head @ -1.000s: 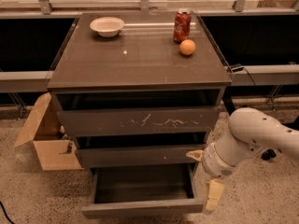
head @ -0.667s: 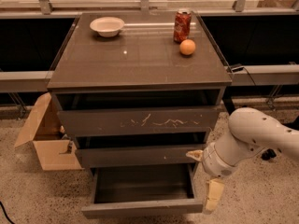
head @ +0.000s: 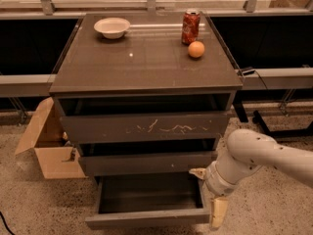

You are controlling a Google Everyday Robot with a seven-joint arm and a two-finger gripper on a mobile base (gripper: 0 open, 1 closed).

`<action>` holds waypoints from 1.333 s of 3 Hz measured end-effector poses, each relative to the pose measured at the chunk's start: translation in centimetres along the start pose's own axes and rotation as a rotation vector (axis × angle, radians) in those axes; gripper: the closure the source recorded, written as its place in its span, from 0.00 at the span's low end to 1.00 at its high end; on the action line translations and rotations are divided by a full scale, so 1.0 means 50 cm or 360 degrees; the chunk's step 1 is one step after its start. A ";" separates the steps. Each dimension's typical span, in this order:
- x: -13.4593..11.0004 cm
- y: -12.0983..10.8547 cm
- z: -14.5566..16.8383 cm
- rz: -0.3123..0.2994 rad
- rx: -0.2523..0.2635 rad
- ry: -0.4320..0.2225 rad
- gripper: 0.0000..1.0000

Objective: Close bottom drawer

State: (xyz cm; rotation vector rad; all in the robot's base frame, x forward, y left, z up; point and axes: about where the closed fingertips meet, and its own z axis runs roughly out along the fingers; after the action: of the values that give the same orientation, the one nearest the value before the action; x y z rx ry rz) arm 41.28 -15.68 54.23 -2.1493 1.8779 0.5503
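The bottom drawer [head: 146, 218] is the lowest of the dark grey cabinet's three. It stands pulled out, with its slim plain front panel toward me and its inside bare. My gripper [head: 209, 194] is at the drawer's right side on the white arm [head: 259, 155]. It is open. One beige finger [head: 198, 172] sits by the drawer's back right corner, and the other [head: 218, 213] hangs beside the right end of the front panel. It holds nothing.
The scratched top drawer [head: 146, 128] and the middle drawer [head: 146, 163] stick out slightly. On the cabinet top [head: 146, 67] are a white bowl [head: 112, 27], a red can [head: 190, 27] and an orange [head: 196, 49]. An open cardboard box [head: 46, 146] stands on the floor at left.
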 end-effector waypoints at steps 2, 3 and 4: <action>0.060 -0.022 0.147 -0.0118 -0.0050 -0.0040 0.02; 0.081 -0.027 0.195 -0.0113 -0.0077 -0.0057 0.25; 0.104 -0.034 0.243 -0.0080 -0.0133 -0.0103 0.48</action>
State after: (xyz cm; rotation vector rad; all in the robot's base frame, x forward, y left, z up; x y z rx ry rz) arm 41.97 -15.08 40.92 -2.1960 1.7918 0.6907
